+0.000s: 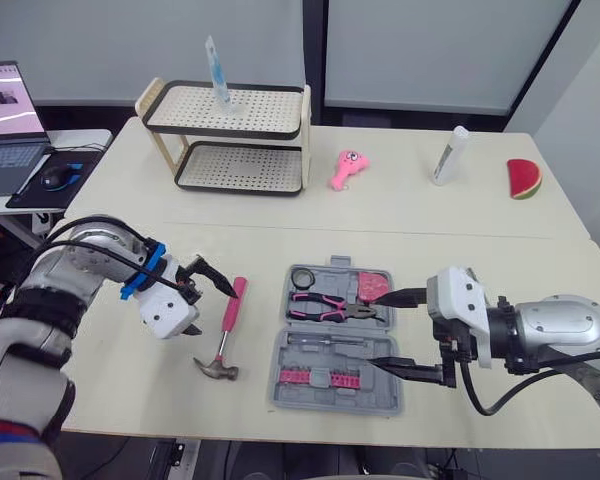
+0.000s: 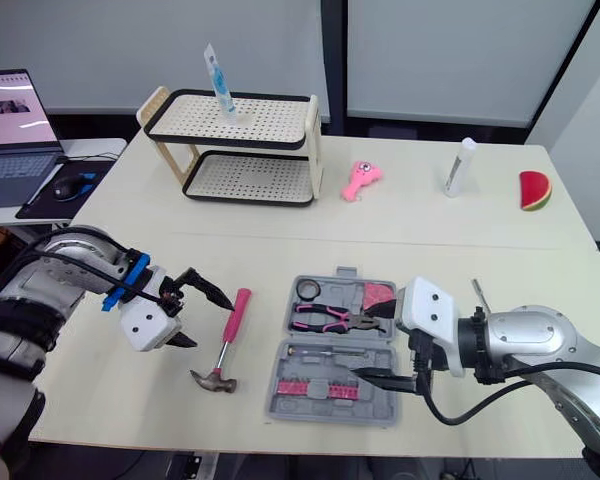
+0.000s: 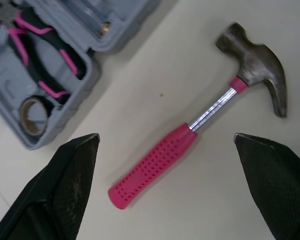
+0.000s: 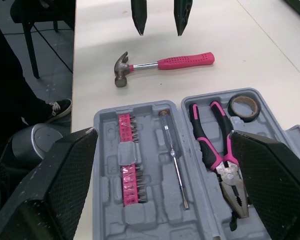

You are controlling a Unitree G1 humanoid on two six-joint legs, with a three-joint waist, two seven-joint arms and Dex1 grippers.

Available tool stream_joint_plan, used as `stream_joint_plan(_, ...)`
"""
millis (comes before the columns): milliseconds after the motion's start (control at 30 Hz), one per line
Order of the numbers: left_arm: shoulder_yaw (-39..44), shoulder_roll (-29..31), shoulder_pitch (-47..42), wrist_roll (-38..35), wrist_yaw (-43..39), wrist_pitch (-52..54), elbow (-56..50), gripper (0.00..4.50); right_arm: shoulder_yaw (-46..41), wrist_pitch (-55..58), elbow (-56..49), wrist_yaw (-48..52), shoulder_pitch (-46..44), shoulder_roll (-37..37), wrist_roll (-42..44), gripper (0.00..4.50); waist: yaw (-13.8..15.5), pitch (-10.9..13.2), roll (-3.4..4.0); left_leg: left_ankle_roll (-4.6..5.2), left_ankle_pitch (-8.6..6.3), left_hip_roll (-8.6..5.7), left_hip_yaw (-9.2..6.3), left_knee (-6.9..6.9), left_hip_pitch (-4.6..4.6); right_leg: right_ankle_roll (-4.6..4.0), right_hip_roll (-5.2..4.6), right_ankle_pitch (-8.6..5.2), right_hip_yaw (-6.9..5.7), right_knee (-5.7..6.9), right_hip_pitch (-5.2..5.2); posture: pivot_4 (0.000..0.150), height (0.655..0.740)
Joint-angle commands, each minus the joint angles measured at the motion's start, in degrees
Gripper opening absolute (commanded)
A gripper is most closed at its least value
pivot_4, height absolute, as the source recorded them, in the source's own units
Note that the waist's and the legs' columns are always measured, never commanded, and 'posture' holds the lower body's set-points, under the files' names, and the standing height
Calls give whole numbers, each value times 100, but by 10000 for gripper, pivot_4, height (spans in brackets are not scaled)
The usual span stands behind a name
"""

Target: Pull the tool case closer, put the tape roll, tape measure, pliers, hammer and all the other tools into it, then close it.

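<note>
From the head views, the grey case (image 1: 335,340) lay open on the surface (image 1: 480,220) near the robot's edge, with the pliers (image 1: 330,305) and tape roll (image 1: 303,277) seated in its far half, next to something pink-red (image 1: 373,287) I couldn't identify. A screwdriver (image 1: 325,343) and a pink bit strip (image 1: 325,378) sat in the near half. The hammer (image 1: 227,325) was still out, lying just left of the case with its head toward the robot. The left claw (image 1: 213,308) was spread wide beside the handle, holding nothing. The right claw (image 1: 372,331) was equally wide and empty over the case's right side. Farther back stood a rack (image 1: 230,140), a pink toy (image 1: 347,168), a white tube (image 1: 450,155) and a watermelon slice (image 1: 524,178), and a laptop (image 1: 5,120) sat off to the left. The left wrist view had the hammer lying slantwise between the two spread fingers (image 3: 70,190), with the case corner holding pliers and tape just beyond. The right wrist view looked between its own parted fingers (image 4: 65,175) onto the open case. Beyond it were the hammer on the bare surface and the tips of the left claw.
</note>
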Motion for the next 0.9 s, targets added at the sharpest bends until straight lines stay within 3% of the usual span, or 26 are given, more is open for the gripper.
stream_joint_plan(33,-868,-176,-510,39,-30,-931,740,44752,20,57,-237,-147,-122,56,94,45000,2,0,0,0,0,0,0,2,0,0,0,0,0,1,0,1500,7350)
stream_joint_plan(200,-1511,-669,-886,286,9,-1735,1644,44752,64,182,-342,-327,-147,121,149,45000,-6,-1,-2,1,1,0,-3,7,0,0,2,0,-1,10,0,1500,7350)
stream_joint_plan(533,-1686,-1331,-1178,2167,1146,-2073,2292,44752,49,424,-488,-519,-241,138,391,45000,-2,-3,-6,3,2,0,-7,17,2,1,5,0,0,32,1,1500,7350)
stream_joint_plan(633,-1637,-1443,-1195,3005,1783,-2073,2318,38773,-5,490,-517,-545,-272,105,499,45000,0,-4,-6,4,3,0,-7,18,3,1,5,0,1,35,1,1500,7350)
stream_joint_plan(900,-1761,-1603,-1305,5827,4529,-1782,2011,12809,-84,558,-567,-589,-289,11,663,45000,12,-13,4,5,4,-4,-5,16,19,3,4,0,6,37,13,1500,7350)
